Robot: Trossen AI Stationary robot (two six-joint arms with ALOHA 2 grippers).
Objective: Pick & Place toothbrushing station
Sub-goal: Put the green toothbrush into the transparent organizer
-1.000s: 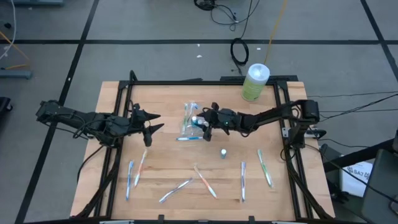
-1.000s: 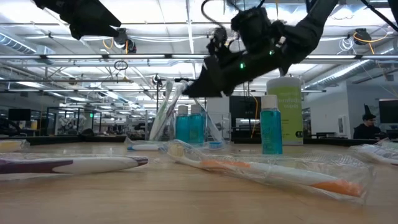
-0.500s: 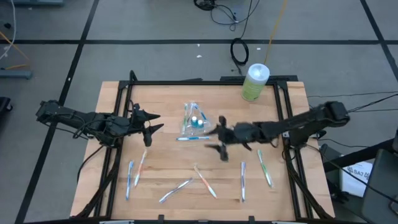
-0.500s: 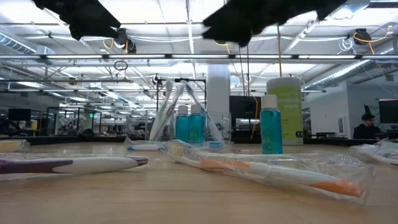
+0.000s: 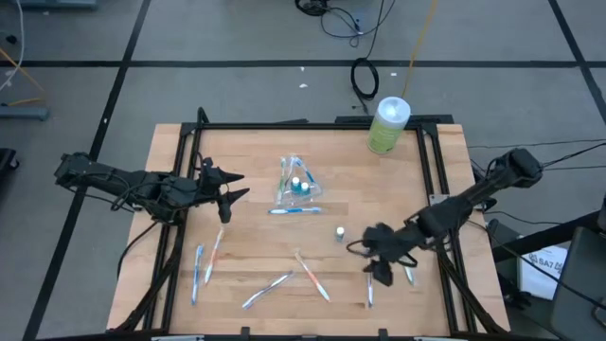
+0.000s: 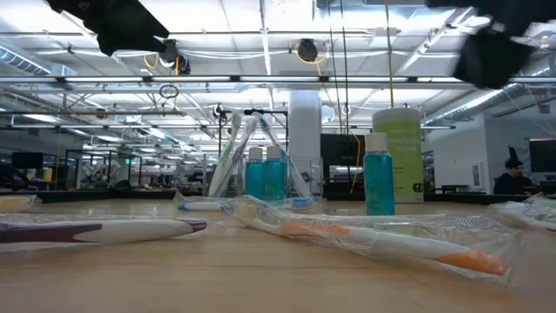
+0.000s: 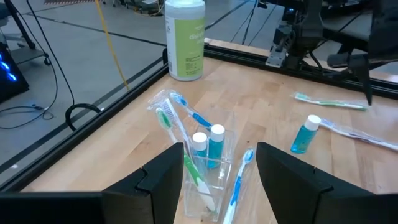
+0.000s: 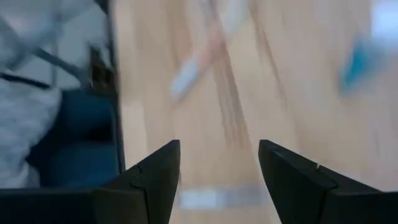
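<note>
Right gripper (image 5: 377,268) part open above the table's right front, holding nothing.
Small clear plastic cup (image 5: 294,188) with 2 white-capped teal bottles stands mid-table; left gripper (image 5: 227,196), fingers part open, waits just left of it.

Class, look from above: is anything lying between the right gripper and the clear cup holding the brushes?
Yes. A single white-capped teal bottle stands on the table between the right gripper and the clear cup. Nothing else lies on that line.
</note>
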